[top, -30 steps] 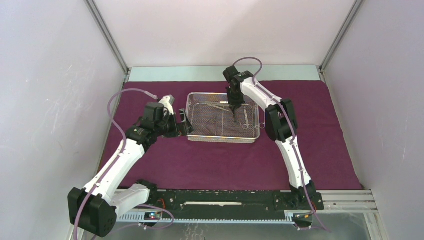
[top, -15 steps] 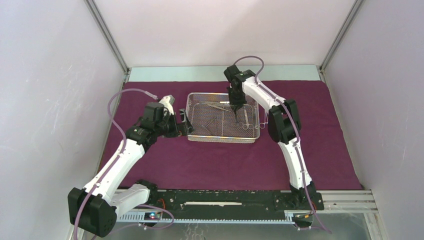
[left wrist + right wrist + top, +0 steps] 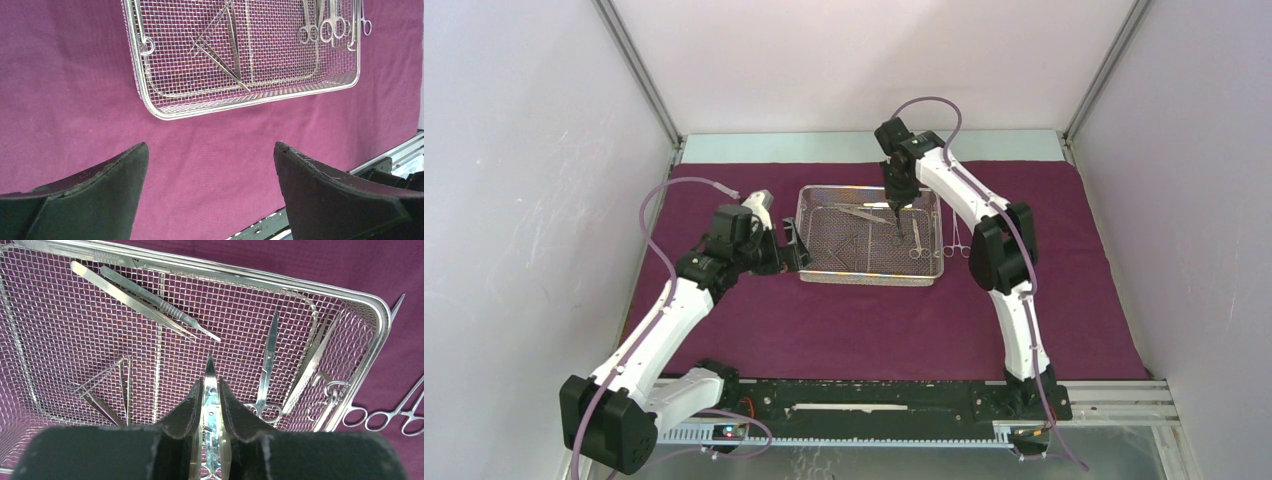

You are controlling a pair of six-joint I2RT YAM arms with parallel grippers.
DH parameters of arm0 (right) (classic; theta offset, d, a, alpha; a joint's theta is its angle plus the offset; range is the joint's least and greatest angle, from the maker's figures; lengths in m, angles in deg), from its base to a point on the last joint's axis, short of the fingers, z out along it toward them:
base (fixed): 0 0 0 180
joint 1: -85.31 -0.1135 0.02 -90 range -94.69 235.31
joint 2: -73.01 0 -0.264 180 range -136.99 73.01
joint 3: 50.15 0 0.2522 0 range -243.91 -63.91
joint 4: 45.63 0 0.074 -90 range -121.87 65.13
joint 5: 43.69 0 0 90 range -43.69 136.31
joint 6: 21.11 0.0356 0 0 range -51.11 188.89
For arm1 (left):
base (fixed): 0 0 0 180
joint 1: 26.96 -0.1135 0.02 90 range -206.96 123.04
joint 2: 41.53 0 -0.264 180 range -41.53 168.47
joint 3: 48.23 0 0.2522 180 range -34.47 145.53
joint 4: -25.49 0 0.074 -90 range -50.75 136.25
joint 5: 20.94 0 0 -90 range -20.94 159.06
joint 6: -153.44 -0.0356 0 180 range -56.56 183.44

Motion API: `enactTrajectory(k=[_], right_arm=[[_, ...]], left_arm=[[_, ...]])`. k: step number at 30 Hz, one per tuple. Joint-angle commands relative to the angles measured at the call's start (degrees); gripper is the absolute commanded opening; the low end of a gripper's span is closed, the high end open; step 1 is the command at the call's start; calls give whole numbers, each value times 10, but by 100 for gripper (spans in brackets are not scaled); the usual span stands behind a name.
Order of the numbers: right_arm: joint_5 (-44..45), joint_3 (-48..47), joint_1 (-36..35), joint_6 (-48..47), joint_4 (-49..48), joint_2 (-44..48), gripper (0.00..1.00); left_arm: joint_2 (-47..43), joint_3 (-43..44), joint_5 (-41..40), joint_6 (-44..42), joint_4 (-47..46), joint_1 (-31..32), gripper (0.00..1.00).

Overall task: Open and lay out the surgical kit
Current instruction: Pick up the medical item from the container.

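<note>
A maroon cloth (image 3: 874,330) lies spread flat over the table, already unfolded, so it can serve as the clean field on which the kit is laid out. The wire-mesh tray (image 3: 871,279) sits on it toward the far middle, and everything else here is placed from that tray. The left gripper (image 3: 796,247) hangs just off the tray's left rim. Its fingers (image 3: 100,185) are spread wide with nothing between them, and it looks parked there either to steady the tray or simply to keep out of the other arm's way. The right gripper (image 3: 210,384) is above the tray's right half, pointing down into it. Its fingers (image 3: 190,410) are pressed onto a slim pointed instrument (image 3: 209,365), probably scissors, gripped across the shank so the tip sticks out ahead. Whether it is clear of the mesh I cannot tell. Pinching it there should keep the thin steel from swivelling while it is carried out. Inside the tray lie long tweezers (image 3: 100,281) along the far rim, angled forceps (image 3: 235,45) in the left half, and ring-handled scissors (image 3: 268,360) on the right. Just outside the right rim, ring-handled clamps (image 3: 955,235) lie on the cloth, which suggests the row of instruments is being set out there.
</note>
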Motion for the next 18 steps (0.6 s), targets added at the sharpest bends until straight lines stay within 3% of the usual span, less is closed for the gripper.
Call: enactTrajectory(k=[1,7,18], right_arm=[[17,18,-6,-2,-3,64,12],[19,74,-6,7,-14,120,12],[17,297,2,32,-58,297,12]], left_arm=[[-3,-9,14,5,-20,-3,100],[-5,-9,16,5,-21,-3,100],[-9,-11,30,9,-27,-3,100]])
